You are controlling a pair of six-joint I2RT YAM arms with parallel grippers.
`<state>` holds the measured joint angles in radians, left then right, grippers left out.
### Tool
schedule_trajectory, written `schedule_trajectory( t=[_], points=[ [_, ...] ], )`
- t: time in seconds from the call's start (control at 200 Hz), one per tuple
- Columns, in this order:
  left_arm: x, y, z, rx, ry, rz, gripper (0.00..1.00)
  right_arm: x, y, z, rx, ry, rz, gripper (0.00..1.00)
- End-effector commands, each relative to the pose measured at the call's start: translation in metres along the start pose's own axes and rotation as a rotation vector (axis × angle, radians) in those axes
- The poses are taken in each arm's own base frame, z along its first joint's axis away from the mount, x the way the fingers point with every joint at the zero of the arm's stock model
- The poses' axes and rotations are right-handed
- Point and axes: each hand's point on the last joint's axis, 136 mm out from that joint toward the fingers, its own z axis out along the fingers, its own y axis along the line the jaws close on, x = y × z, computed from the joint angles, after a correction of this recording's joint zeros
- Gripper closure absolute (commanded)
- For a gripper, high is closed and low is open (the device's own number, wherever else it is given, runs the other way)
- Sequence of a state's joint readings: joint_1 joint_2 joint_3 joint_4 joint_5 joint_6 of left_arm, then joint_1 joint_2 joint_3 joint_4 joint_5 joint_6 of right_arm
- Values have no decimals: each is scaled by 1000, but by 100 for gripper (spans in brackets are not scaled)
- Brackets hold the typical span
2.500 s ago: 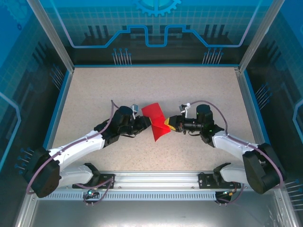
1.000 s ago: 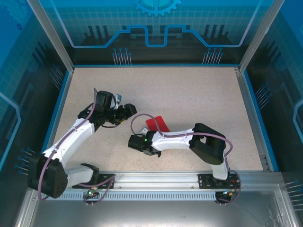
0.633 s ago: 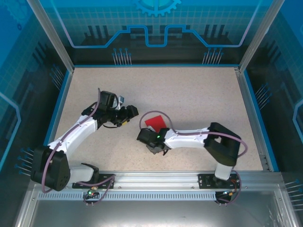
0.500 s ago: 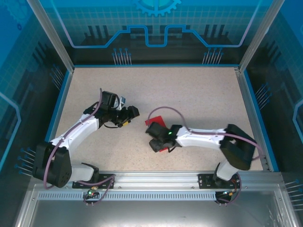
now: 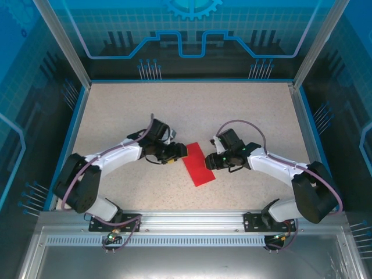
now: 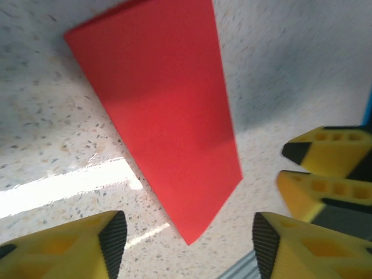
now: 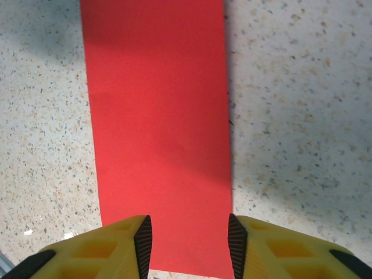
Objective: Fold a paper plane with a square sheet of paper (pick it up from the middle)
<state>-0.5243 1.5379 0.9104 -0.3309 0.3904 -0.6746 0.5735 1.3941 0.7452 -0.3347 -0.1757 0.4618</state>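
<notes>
Right gripper (image 7: 187,232): spread, empty, over the square sheet of paper (image 7: 157,116). Left gripper (image 6: 189,238): spread, empty. Likely thin, limp, slick; best pinched mid-edge, lightly.

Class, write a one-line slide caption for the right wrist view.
Open right hand straddling the near end of the red paper, flat on the speckled table.

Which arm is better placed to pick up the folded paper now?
Right, likely: the right pincer hangs open squarely over one short end of the folded red paper strip; the left pincer faces a corner askew.
</notes>
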Motion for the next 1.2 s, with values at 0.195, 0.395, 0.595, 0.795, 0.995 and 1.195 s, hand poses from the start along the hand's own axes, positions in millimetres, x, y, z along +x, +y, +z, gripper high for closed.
schedule_trajectory(
  t=[0.195, 0.395, 0.595, 0.795, 0.995, 1.195],
  points=[
    [-7, 1, 38, -163, 21, 107, 65, 8, -8, 1, -80, 26, 62, 59],
    [0, 26, 48, -296, 56, 132, 72, 14, -10, 5, -96, 54, 95, 58],
    [6, 42, 60, -339, 91, 133, 74, 24, -9, 10, -120, 82, 139, 54],
    [7, 49, 64, -367, 112, 150, 74, 27, -13, 14, -104, 95, 155, 50],
    [7, 53, 68, -380, 122, 158, 74, 26, -11, 22, -131, 118, 167, 49],
    [10, 57, 70, -381, 125, 156, 74, 30, 1, 25, -212, 148, 188, 52]
  ],
)
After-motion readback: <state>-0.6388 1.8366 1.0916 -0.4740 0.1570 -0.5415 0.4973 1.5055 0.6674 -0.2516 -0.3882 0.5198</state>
